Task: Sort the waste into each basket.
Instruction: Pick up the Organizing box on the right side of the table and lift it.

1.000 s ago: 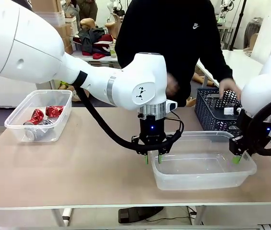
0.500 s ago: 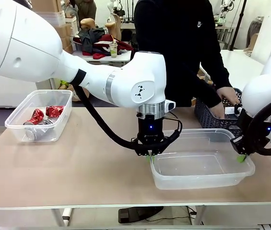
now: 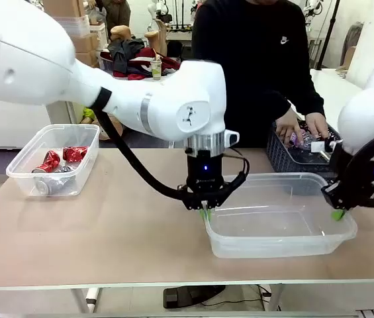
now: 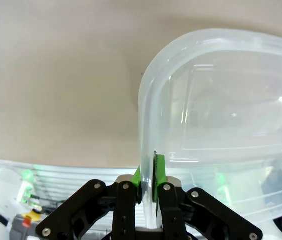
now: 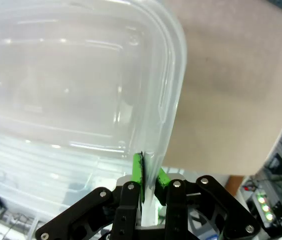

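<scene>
You're seeing the right-hand tub [image 3: 274, 247] sitting right of centre on the table [image 3: 107, 232], left gripper [image 3: 204, 212] pinching its left rim, right gripper [image 3: 337, 214] pinching the opposite rim. Red cans [image 3: 64, 156] are lying in the far-left tub [image 3: 21, 179], person's hands [image 3: 318, 124] working in the dark basket [image 3: 278, 156]

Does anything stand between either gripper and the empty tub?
Nothing visible does. The left gripper is shut on the rim of the tub at its left end, and the right gripper is shut on the rim at its right end.
</scene>
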Action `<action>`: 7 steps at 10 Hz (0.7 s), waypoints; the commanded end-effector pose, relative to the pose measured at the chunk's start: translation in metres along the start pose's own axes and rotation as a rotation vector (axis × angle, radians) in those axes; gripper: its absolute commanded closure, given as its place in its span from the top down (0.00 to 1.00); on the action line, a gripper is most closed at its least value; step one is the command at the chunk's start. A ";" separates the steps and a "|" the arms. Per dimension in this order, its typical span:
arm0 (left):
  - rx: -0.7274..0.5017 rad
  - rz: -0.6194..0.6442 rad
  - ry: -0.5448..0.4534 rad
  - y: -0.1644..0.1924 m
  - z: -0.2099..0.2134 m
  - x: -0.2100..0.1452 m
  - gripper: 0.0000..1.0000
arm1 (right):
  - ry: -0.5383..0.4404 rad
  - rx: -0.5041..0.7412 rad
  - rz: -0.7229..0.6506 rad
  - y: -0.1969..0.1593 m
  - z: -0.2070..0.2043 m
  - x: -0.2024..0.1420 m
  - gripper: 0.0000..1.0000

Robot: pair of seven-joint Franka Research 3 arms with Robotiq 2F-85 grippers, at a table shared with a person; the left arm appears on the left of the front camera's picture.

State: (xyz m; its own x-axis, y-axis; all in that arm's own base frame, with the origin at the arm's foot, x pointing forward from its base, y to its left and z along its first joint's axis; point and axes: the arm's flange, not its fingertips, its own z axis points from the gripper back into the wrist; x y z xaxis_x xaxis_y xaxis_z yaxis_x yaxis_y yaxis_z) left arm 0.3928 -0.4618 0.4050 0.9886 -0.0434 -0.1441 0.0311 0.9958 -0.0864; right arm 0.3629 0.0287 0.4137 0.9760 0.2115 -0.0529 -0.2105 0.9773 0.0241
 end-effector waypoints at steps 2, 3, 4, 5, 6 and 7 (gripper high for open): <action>-0.040 0.052 -0.020 0.041 0.068 -0.021 0.00 | 0.082 -0.026 0.099 0.040 0.083 0.000 0.00; -0.077 0.050 -0.037 0.056 0.086 -0.027 0.00 | 0.100 -0.024 0.067 0.054 0.097 0.014 0.00; -0.088 0.076 -0.080 0.072 0.101 -0.031 0.00 | 0.111 -0.025 0.066 0.071 0.104 0.026 0.00; -0.122 0.084 -0.135 0.093 0.120 -0.029 0.00 | 0.122 -0.012 0.076 0.093 0.103 0.039 0.00; -0.097 0.078 -0.164 0.114 0.133 -0.021 0.00 | 0.115 0.036 0.070 0.111 0.102 0.051 0.00; -0.075 0.146 -0.188 0.137 0.142 -0.005 0.00 | 0.118 0.089 0.054 0.126 0.105 0.061 0.00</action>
State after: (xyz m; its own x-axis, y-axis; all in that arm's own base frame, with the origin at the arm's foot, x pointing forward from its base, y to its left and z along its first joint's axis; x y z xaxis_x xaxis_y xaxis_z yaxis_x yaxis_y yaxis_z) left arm 0.3998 -0.3331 0.5352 0.9955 0.0872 -0.0381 -0.0916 0.9865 -0.1357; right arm 0.3976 0.1454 0.5182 0.9569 0.2612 -0.1274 -0.2570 0.9652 0.0483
